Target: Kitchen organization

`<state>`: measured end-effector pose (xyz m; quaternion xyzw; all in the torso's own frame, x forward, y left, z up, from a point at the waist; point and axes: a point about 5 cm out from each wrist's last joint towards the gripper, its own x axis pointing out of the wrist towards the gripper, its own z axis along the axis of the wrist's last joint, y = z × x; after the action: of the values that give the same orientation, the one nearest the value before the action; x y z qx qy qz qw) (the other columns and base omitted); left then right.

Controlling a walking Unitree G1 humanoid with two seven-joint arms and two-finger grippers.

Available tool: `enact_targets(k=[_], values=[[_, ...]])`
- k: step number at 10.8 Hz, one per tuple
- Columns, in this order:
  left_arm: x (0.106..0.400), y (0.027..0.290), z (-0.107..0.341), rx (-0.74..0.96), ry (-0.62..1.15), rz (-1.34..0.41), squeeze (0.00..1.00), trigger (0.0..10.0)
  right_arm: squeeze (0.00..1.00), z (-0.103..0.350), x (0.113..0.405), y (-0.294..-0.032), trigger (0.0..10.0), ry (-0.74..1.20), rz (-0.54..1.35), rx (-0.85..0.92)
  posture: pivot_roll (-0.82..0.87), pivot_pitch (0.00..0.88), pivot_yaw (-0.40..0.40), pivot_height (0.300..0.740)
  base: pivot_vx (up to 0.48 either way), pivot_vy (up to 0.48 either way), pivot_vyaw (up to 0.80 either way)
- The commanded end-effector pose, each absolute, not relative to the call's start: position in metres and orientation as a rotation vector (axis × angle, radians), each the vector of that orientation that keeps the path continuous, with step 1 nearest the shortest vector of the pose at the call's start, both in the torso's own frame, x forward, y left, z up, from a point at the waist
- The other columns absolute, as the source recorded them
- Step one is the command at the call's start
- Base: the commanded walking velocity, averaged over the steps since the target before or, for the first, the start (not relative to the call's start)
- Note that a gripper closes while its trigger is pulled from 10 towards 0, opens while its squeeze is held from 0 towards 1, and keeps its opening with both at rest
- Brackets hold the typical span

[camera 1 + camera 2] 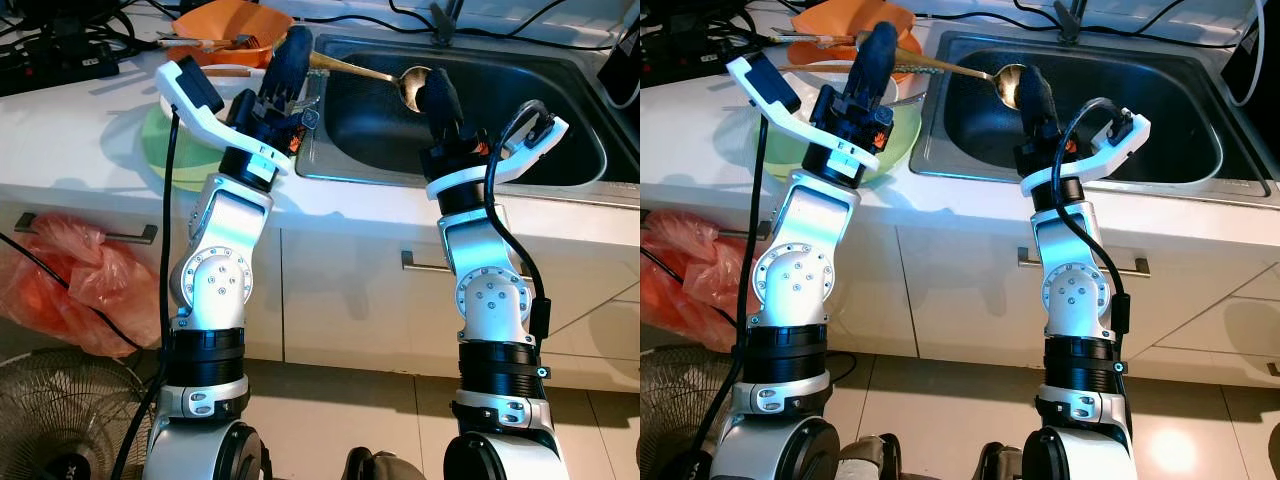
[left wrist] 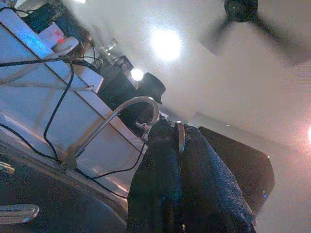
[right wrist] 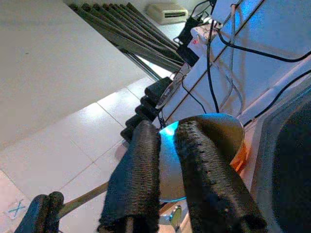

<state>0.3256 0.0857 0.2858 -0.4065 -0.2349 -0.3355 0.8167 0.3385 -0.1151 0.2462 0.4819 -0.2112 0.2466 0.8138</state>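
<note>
A long brass ladle point(image 1: 352, 69) hangs level over the left rim of the steel sink point(image 1: 335, 165). My left gripper point(image 1: 292, 52) is raised over the counter and shut on the handle end, whose thin metal shows between its fingertips point(image 2: 167, 145). My right gripper point(image 1: 440, 92) reaches up over the basin, its fingers point(image 3: 141, 160) closed to a narrow gap at the right edge of the ladle's bowl point(image 3: 218, 127). The handle runs from there back to the left gripper point(image 3: 43, 209).
A pale green dish point(image 1: 165, 155) and an orange bowl point(image 1: 225, 18) with utensils stand on the counter behind my left arm. Cables and a power strip point(image 1: 55, 55) lie at the back. The faucet point(image 2: 121, 109) arches over the sink. A red bag point(image 1: 70, 280) and a fan point(image 1: 55, 420) are low on the left.
</note>
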Motion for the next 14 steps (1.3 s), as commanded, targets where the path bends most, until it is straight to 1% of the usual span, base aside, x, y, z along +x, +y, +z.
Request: enact_targets(k=[1, 5, 8, 9, 10, 11, 12, 14], values=[[0.319, 0.075, 0.288, -0.89, -0.506, -0.768, 0.0, 10.0, 0.0, 0.248, 0.336, -0.117, 0.0, -0.471, 0.532, 1.048, 0.11, 0.127, -0.053, 0.74, 0.0, 0.0, 0.0], [0.321, 0.075, 0.286, -0.882, -0.492, -0.755, 0.0, 10.0, 0.0, 0.249, 0.335, -0.118, 0.0, -0.479, 0.545, 1.088, 0.11, 0.13, -0.052, 0.74, 0.0, 0.0, 0.0], [0.327, 0.069, 0.276, -0.729, -0.432, -0.707, 0.0, 10.0, 0.0, 0.25, 0.334, -0.12, 0.0, -0.484, 0.541, 1.111, 0.11, 0.132, -0.052, 0.74, 0.0, 0.0, 0.0], [0.327, 0.068, 0.275, -0.741, -0.428, -0.705, 0.0, 10.0, 0.0, 0.25, 0.334, -0.12, 0.0, -0.484, 0.545, 1.118, 0.11, 0.135, -0.052, 0.74, 0.0, 0.0, 0.0], [0.327, 0.071, 0.275, -0.763, -0.438, -0.7, 0.44, 10.0, 0.0, 0.25, 0.334, -0.12, 0.0, -0.483, 0.548, 1.137, 0.11, 0.136, -0.052, 0.74, 0.0, 0.0, 0.0], [0.327, 0.074, 0.277, -0.757, -0.458, -0.683, 0.29, 10.0, 0.0, 0.249, 0.335, -0.12, 0.0, -0.478, 0.538, 1.137, 0.11, 0.136, -0.052, 0.74, 0.0, 0.0, 0.0], [0.329, 0.077, 0.279, -0.738, -0.473, -0.643, 0.0, 10.0, 0.0, 0.247, 0.336, -0.122, 10.0, -0.469, 0.519, 1.136, 0.11, 0.135, -0.051, 0.74, 0.0, 0.0, 0.0], [0.332, 0.086, 0.282, -0.746, -0.514, -0.58, 0.0, 10.0, 0.0, 0.245, 0.339, -0.125, 10.0, -0.463, 0.492, 1.126, 0.11, 0.132, -0.053, 0.74, 0.0, 0.0, 0.0]])
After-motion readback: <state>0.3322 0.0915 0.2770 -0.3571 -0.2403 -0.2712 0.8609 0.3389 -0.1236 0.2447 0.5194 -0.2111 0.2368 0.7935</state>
